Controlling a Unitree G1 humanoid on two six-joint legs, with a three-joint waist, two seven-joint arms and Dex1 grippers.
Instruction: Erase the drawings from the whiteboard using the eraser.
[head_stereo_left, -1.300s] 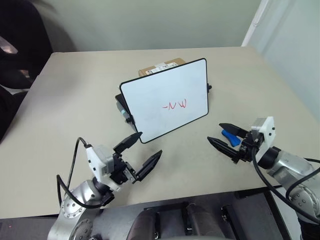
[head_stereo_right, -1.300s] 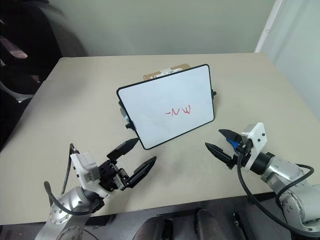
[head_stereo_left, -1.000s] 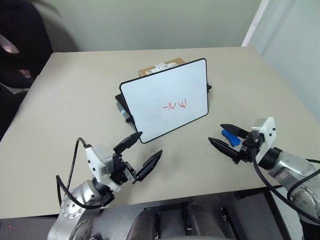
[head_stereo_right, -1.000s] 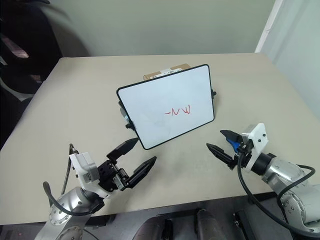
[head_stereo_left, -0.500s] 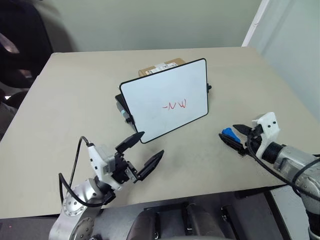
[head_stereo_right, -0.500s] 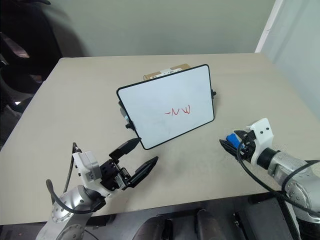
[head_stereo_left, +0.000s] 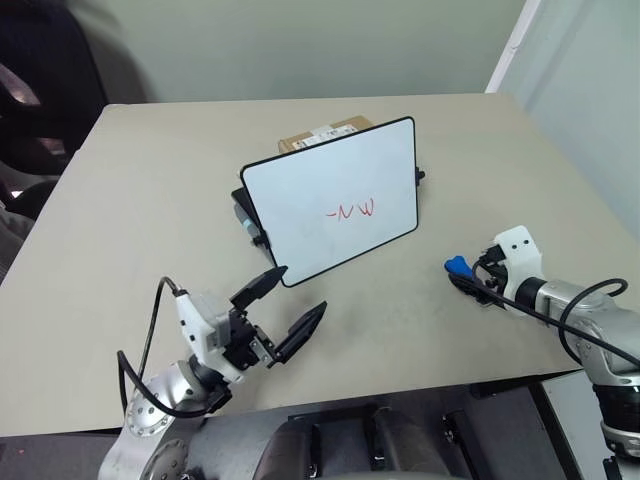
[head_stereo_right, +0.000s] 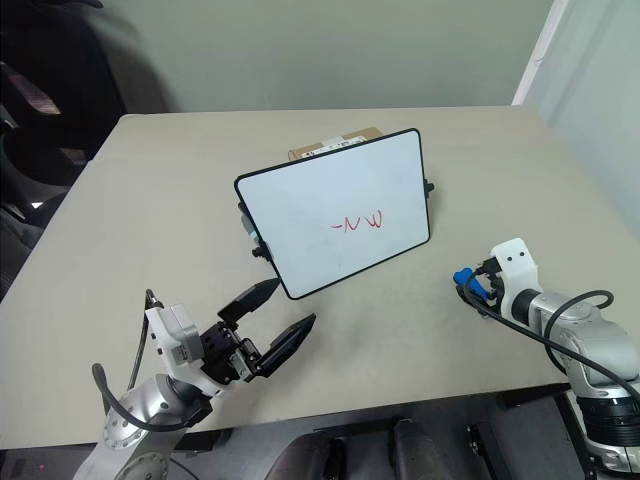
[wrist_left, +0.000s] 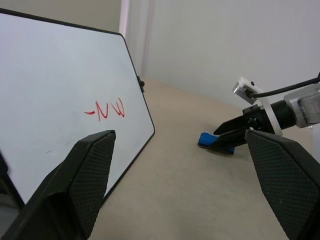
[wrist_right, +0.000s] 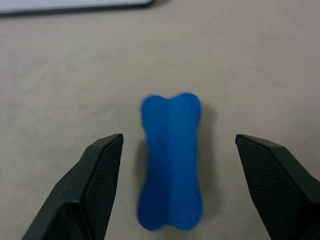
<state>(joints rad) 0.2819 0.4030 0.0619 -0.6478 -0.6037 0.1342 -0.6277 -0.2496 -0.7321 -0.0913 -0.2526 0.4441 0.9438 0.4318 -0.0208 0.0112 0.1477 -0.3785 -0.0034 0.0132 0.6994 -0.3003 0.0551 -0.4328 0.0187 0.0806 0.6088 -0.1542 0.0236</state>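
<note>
One small blue eraser (wrist_right: 170, 162) lies flat on the table (head_stereo_left: 150, 200), off to the right of the whiteboard (head_stereo_left: 330, 200) and apart from it, and that is where your attention belongs. It has a waisted, bone-like shape and lies lengthwise between the fingers of your right gripper (wrist_right: 179, 187), which stand spread wide, one on each side, with clear table showing between each finger and the eraser. Nothing is gripped yet. So I judge you are in the pick-up step: lined up over the eraser, not yet closed on it.

The next move calls for lowering the fingers until the tips flank the eraser's narrow middle, then closing squarely across it. Keep it centred, since an off-centre pinch could push the block sideways on the smooth top.

Beyond that, the whiteboard stands propped and tilted back near the middle of the table, with a brown cardboard box (head_stereo_left: 325, 134) just behind it. The drawings (head_stereo_left: 351, 211), a red dash and zigzag strokes, are all there on the lower right part of its face, so no wiping has been done. Your left gripper (head_stereo_left: 283, 308) hovers in front of the board's lower left corner, fingers apart and empty. I think it may help to steady the board once wiping begins.
</note>
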